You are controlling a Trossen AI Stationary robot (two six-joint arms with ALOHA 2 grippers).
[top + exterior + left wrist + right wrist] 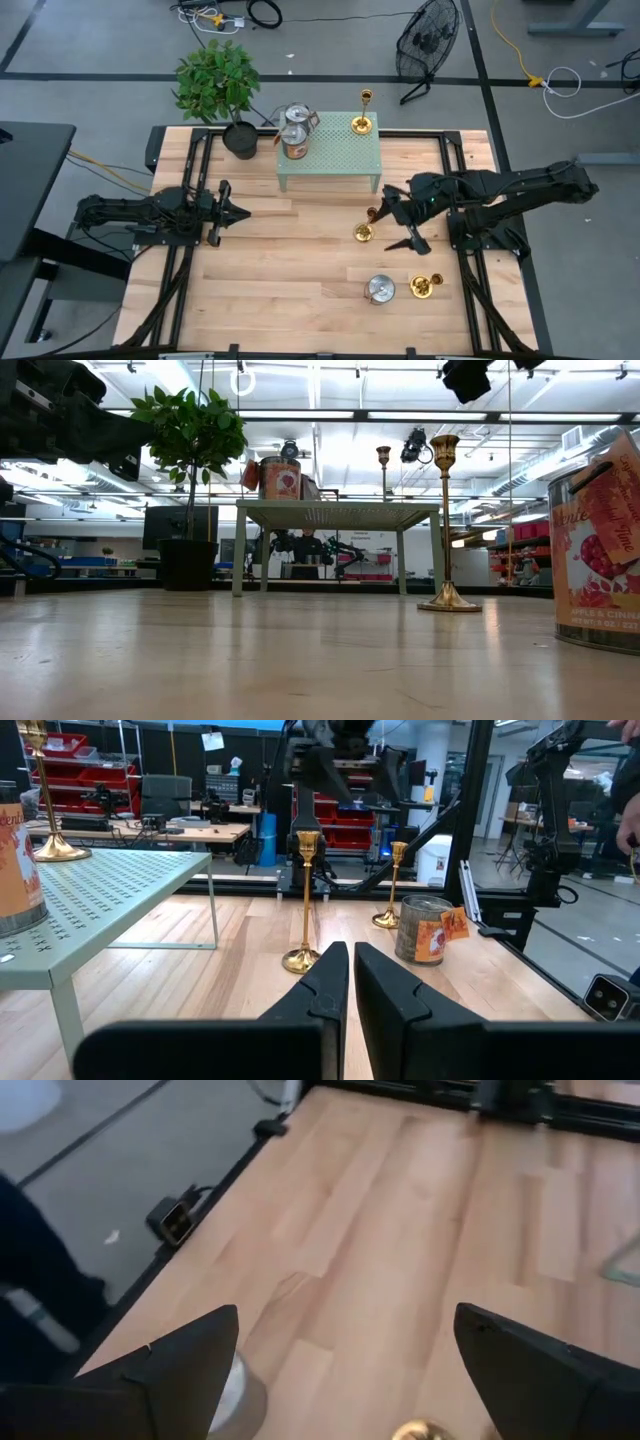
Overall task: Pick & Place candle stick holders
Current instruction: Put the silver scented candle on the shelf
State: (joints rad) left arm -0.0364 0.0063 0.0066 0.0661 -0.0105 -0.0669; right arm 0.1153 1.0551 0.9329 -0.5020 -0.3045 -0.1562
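Three gold candle stick holders show. One (362,122) stands by its base on the green perforated stand (330,168). One (364,230) stands on the wood table in front of the stand and also shows in the left wrist view (304,900) and the low view (445,520). One (425,286) stands near the table's front right. My right gripper (400,223) is open just right of and above the middle holder, whose cup top (420,1432) shows low between the fingers, untouched. My left gripper (238,211) is shut and empty at the table's left.
Two copper-sided tins (294,132) stand on the stand's left end. Another tin (380,290) stands on the table beside the front-right holder. A potted plant (222,88) stands at the far left corner. Bare wood lies between the two arms.
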